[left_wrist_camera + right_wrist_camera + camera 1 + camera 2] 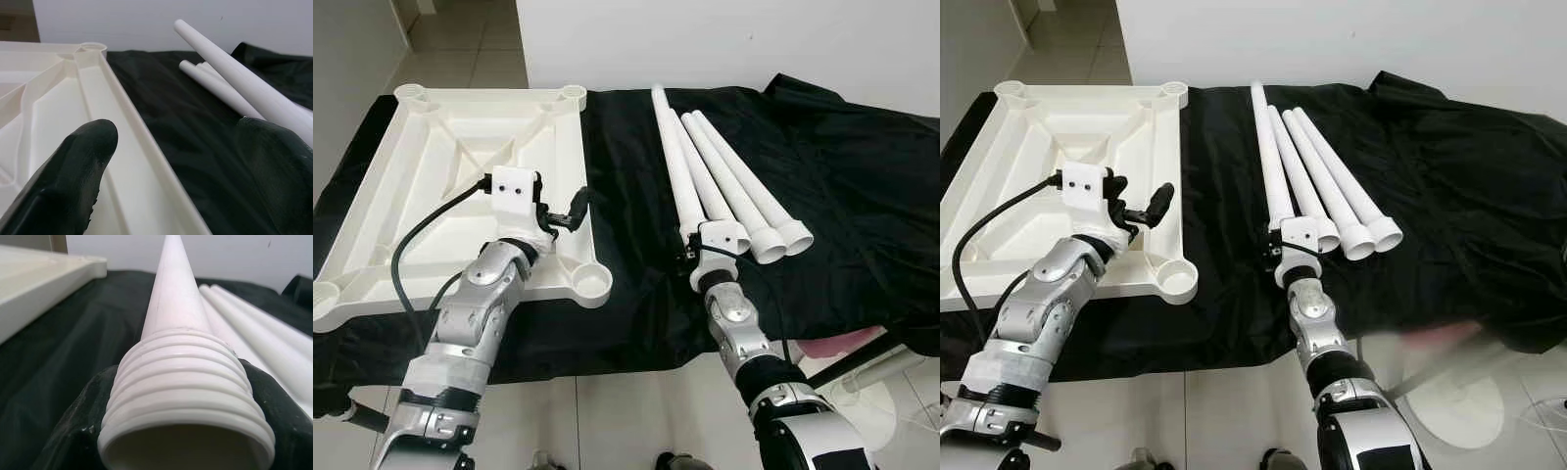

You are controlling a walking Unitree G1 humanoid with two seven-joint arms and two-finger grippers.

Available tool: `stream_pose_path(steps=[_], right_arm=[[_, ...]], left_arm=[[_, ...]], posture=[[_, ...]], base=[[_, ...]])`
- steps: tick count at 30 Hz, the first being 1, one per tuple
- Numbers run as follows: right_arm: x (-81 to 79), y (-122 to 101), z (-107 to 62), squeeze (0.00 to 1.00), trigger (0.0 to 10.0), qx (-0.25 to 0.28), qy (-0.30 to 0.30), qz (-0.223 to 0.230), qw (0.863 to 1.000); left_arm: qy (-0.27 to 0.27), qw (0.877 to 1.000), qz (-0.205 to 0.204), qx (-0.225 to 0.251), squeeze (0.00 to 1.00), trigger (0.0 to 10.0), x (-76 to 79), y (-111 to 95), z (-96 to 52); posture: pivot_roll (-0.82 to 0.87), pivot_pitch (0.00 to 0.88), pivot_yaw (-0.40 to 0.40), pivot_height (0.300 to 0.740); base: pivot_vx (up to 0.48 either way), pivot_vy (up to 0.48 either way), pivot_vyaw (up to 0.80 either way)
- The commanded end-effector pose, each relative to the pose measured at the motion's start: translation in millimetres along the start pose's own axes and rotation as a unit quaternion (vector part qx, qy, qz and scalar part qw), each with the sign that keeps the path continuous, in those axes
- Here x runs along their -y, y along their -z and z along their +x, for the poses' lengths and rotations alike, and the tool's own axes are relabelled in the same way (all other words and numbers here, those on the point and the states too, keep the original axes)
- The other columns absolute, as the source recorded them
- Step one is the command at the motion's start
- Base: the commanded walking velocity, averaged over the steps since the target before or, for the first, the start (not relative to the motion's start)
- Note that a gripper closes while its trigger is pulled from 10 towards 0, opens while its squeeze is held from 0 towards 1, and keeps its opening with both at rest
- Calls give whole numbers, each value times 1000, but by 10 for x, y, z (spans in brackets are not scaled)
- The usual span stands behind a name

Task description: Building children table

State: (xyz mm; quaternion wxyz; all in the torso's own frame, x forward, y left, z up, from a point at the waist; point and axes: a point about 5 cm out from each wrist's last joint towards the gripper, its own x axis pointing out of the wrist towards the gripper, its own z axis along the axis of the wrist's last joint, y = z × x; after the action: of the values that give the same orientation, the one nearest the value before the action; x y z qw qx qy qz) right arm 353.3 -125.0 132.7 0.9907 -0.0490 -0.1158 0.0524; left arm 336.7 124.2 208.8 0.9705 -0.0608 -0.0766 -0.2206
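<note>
Leg pickup underway: our right gripper [181, 431] clamps the leftmost table leg [672, 147] mid-frame; left gripper [563, 211], open, hovers over the upturned tabletop [421, 176]. Next, we judge, threading into a corner socket [590, 282].

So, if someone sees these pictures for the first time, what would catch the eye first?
Probably the big white tabletop, lying upside down on the black cloth at the robot's left, with the left end effector open over its near right edge. Next, the four white table legs side by side, three of them lying on the cloth. The right end effector is closed around the threaded end of the leftmost leg.
</note>
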Motion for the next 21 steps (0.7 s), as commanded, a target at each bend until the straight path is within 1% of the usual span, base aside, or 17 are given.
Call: stream_pose_path(steps=[1, 2, 3, 4, 6, 7, 8, 9, 10, 11, 13, 15, 16, 20, 21], right_arm=[[19, -29, -19, 0, 10000, 15, -4, -2, 1000], [39, -73, -20, 0, 10000, 27, -6, 5, 1000], [57, -135, -26, 0, 10000, 45, -14, -6, 999], [73, -187, -31, 0, 10000, 60, -17, -26, 998], [73, -187, -31, 0, 10000, 60, -17, -26, 998], [91, -229, -34, 0, 10000, 72, -14, -45, 996], [98, -261, -40, 0, 10000, 81, -21, -51, 995], [98, -261, -40, 0, 10000, 81, -21, -51, 995], [101, -281, -47, 0, 10000, 86, -28, -50, 995], [101, -281, -47, 0, 10000, 86, -28, -50, 995], [69, -346, -85, 0, 10000, 107, -61, -41, 991], [29, -420, -126, 0, 10000, 129, -85, -26, 988], [29, -420, -126, 0, 10000, 129, -85, -26, 988], [-114, -488, -196, 0, 10000, 146, -144, -25, 979], [-114, -488, -196, 0, 10000, 146, -144, -25, 979]], left_arm=[[123, 992, -8, -2, 0, 10000, 128, -18, -7], [134, 991, -25, -6, 0, 10000, 155, -34, 14], [155, 986, -53, -21, 0, 10000, 206, -39, 46], [170, 982, -76, -36, 0, 10000, 252, -36, 73], [170, 982, -76, -36, 0, 10000, 252, -36, 73], [192, 975, -96, -52, 0, 10000, 308, -36, 97], [219, 966, -126, -63, 0, 10000, 372, -52, 115], [219, 966, -126, -63, 0, 10000, 372, -52, 115], [240, 957, -148, -70, 0, 10000, 423, -71, 126], [240, 957, -148, -70, 0, 10000, 423, -71, 126], [286, 937, -189, -71, 0, 10000, 519, -149, 155], [309, 928, -196, -68, 0, 10000, 572, -212, 198], [309, 928, -196, -68, 0, 10000, 572, -212, 198], [335, 908, -245, -57, 0, 10000, 632, -362, 281], [335, 908, -245, -57, 0, 10000, 632, -362, 281]], posture=[[-59, 84, -9, 740], [-59, 84, -9, 740], [-67, 81, -5, 740], [-68, 81, -5, 740], [-68, 81, -5, 740], [-72, 80, -5, 740], [-75, 80, -3, 740], [-75, 80, -3, 740], [-81, 79, -1, 740], [-81, 79, -1, 740], [-86, 79, 2, 740], [-86, 79, 2, 740], [-86, 79, 2, 740], [-97, 78, 6, 740], [-97, 78, 6, 740]], base=[[0, 0, 0], [0, 0, 0], [0, 0, 0], [0, 0, 0], [0, 0, 0], [0, 0, 0], [0, 0, 0], [0, 0, 0], [0, 0, 0], [0, 0, 0], [0, 0, 0], [0, 0, 0], [0, 0, 0], [0, 0, 0], [0, 0, 0]])
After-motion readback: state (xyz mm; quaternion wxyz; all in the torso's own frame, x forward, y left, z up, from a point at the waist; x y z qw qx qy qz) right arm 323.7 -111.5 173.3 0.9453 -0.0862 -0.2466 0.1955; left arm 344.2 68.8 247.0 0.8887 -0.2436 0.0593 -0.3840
